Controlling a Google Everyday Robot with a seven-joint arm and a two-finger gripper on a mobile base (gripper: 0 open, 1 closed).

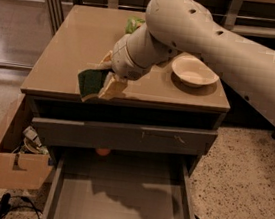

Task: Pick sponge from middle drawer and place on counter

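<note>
1. Over the front-left edge of the counter (75, 43), the gripper (107, 79) hangs with its fingers clamped on one end of the sponge (90, 81), dark green face outward.
2. Judgement: light, soft foam. It squashes under the pinch, is unlikely to slip, and is not fragile.
3. The middle drawer (119, 207) stands pulled out, its floor bare except for a small orange object (102, 152) at the back.
4. The white bowl (193, 71) looks empty, and the cardboard box (18, 169) holds clutter.
</note>
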